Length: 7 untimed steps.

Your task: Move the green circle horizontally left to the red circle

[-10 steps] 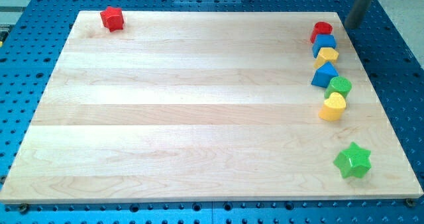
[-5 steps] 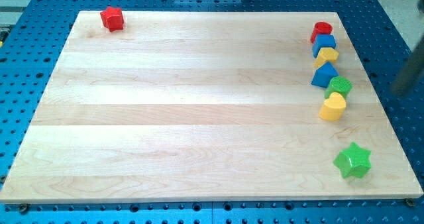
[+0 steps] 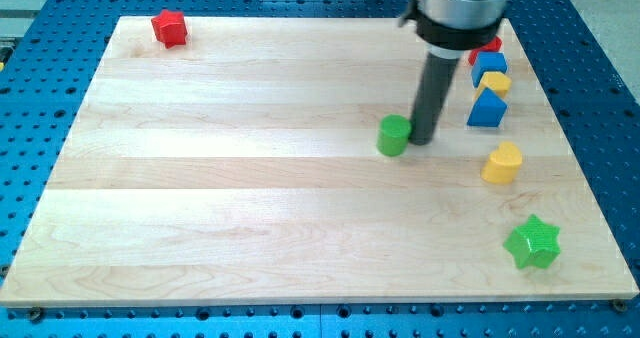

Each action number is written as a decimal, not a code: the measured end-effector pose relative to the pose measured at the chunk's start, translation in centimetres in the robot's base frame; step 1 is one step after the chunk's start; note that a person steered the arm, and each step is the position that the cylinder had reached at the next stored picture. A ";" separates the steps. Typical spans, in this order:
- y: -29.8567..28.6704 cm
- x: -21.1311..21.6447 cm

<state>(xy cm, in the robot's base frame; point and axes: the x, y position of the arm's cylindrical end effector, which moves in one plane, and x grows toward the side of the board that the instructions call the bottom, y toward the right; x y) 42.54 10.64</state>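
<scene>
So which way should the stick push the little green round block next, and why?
Probably straight on toward the view's left. My tip sits against the right side of the green circle, so it is placed to push that way. The red circle is mostly hidden behind the arm at the view's upper right, and open board lies to the left.

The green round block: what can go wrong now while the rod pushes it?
1. My tip stands at the right side of the green round block. The contact looks slightly off its middle, so the block may slip around the rod and leave a straight line.

2. The red round block is mostly hidden behind the arm, at the top right. The green one already lies left of it and lower, with open board still further left.
</scene>
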 end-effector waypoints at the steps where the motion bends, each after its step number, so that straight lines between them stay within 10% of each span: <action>1: -0.6 1.1; 7: -10.7 2.2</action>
<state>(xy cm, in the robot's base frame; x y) 44.77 -0.04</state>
